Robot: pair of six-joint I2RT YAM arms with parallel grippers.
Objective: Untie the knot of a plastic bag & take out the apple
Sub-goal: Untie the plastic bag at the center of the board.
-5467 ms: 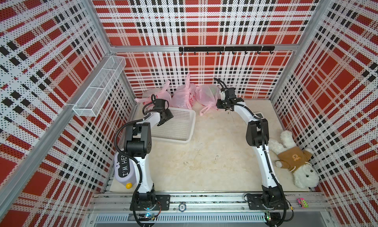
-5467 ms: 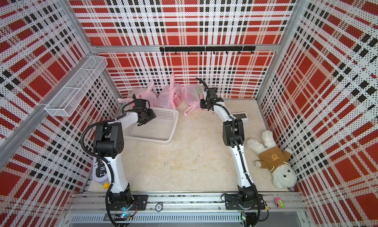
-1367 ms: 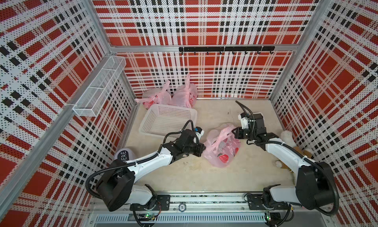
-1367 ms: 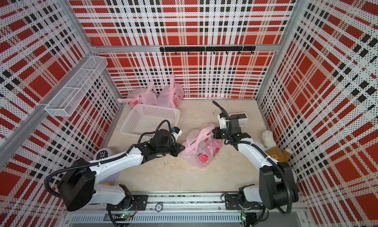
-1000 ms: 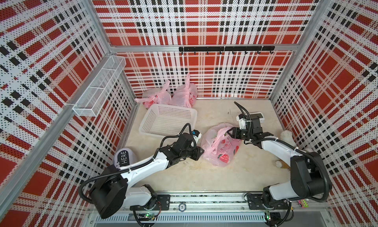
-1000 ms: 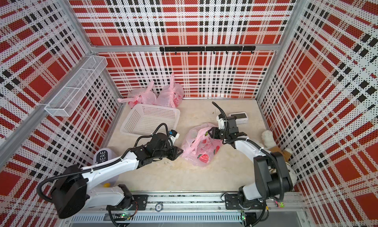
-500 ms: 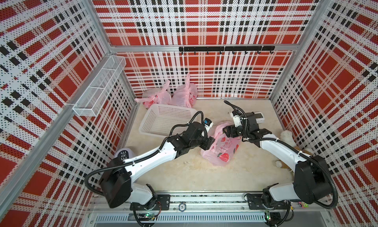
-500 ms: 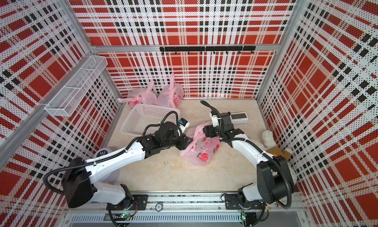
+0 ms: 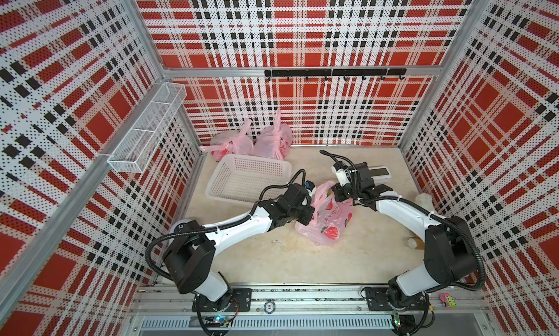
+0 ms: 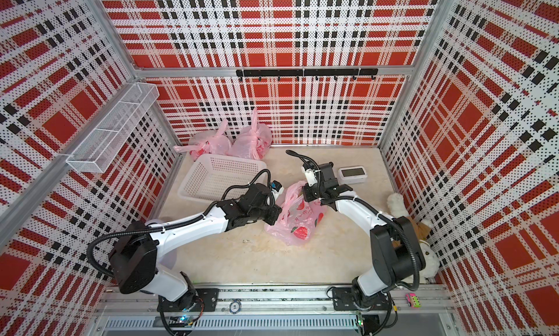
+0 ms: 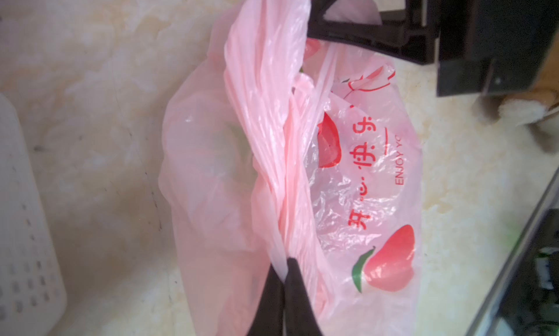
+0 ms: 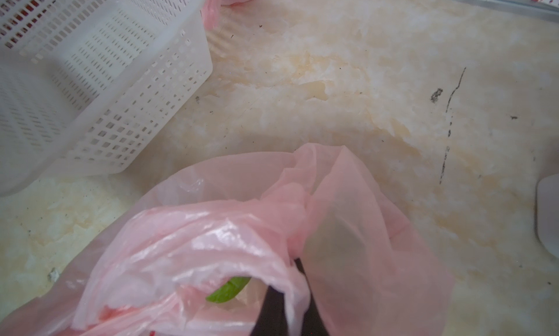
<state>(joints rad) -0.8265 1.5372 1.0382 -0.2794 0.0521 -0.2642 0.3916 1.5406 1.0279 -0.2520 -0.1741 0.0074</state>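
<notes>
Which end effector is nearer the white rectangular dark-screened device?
Right. The right end effector grips the pink plastic bag on the side facing the white device; the left end effector grips its far side.

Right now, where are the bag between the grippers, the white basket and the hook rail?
pink bag (image 9: 331, 218): in a top view, printed side.
white basket (image 9: 245, 180): in a top view, bare mesh floor.
hook rail (image 9: 332, 72): in a top view, middle of the bar.

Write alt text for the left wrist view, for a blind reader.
A pink translucent plastic bag printed with red fruit lies on a beige marbled tabletop, a fold of it pinched in the shut black left gripper. The right gripper holds its far end.
</notes>
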